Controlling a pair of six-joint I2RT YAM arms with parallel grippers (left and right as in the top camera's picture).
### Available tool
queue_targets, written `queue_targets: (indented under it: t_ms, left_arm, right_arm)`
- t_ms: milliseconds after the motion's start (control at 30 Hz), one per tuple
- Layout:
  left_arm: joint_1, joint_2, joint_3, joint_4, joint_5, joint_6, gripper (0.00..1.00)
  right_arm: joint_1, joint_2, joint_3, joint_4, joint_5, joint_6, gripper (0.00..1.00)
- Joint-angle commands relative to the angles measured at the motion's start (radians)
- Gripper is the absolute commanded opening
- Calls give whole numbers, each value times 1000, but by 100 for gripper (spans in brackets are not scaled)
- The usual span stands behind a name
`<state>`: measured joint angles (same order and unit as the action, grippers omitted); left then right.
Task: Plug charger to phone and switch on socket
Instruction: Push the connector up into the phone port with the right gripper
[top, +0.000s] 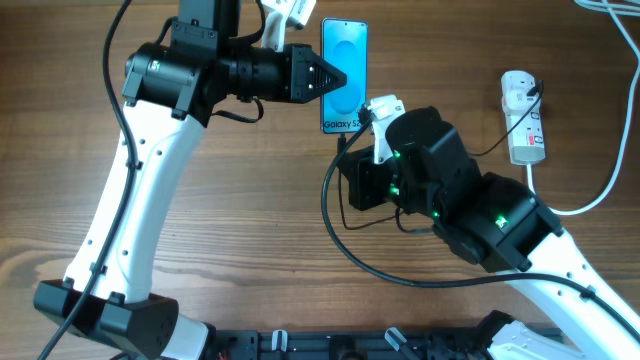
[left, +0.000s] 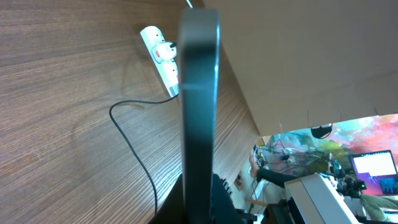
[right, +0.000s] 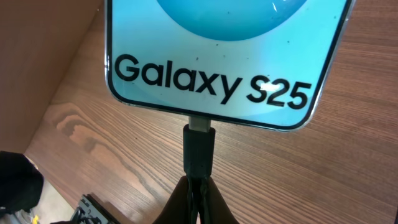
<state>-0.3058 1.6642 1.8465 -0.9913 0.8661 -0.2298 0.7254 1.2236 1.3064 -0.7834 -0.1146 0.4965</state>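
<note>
The charger (right: 199, 149), clamped in the right hand (right: 199, 185), meets the phone (right: 217, 50); the left hand (top: 337, 80) clamps it, fingertips hidden.

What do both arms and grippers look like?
The left arm and right arm have white links, black joint housings and black cables. Green lights dot the right arm. The left gripper is black, tapered; the right gripper carries a white piece.

You've got the wooden table (top: 250, 200) under everything, its grain running side to side. A black rail (top: 330, 348) with pale clips lines its near edge. In the left wrist view, beyond the table, you see a colourful mural (left: 367, 134) and a lit monitor (left: 373, 163), both blurred.
</note>
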Motion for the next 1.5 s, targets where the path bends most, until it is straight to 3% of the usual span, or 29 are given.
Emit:
queue_targets:
  t_ms: [0, 1467]
  left_arm:
    - [5, -6, 3, 4, 42, 17, 4]
    - [5, -5, 3, -5, 69, 43, 4]
  right_arm:
    - [4, -18, 23, 10, 3, 0, 4]
    - [0, -18, 28, 24, 78, 30, 4]
